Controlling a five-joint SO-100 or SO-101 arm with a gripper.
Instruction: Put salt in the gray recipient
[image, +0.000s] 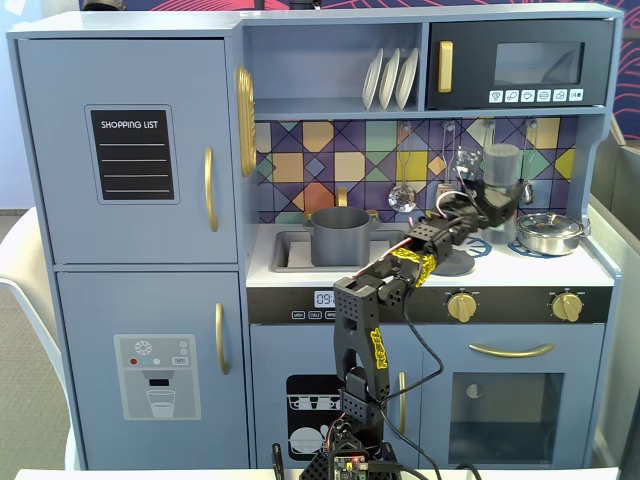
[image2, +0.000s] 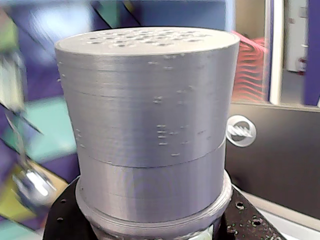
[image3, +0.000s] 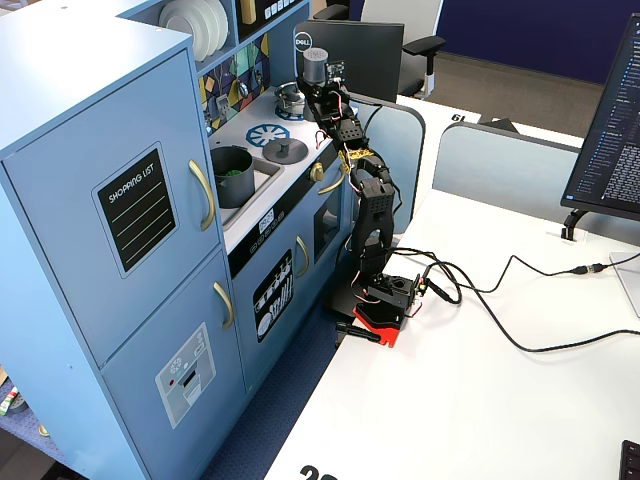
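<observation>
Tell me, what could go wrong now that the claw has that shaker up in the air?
The salt is shut in the claw over the stove side, while the gray recipient sits in the sink to the left in that fixed view. On the swing across, the shaker could slip. The arm could also clip the flat lid or the steel pot. Tipping early would spill onto the counter.

Office corner with a blue toy kitchen

The toy kitchen (image3: 120, 200) stood against a white worktop (image3: 480, 400); behind it were gray dividers (image3: 500, 160), a black office chair (image3: 400, 40), a monitor (image3: 612, 110), and blue carpet (image3: 270, 410).
</observation>
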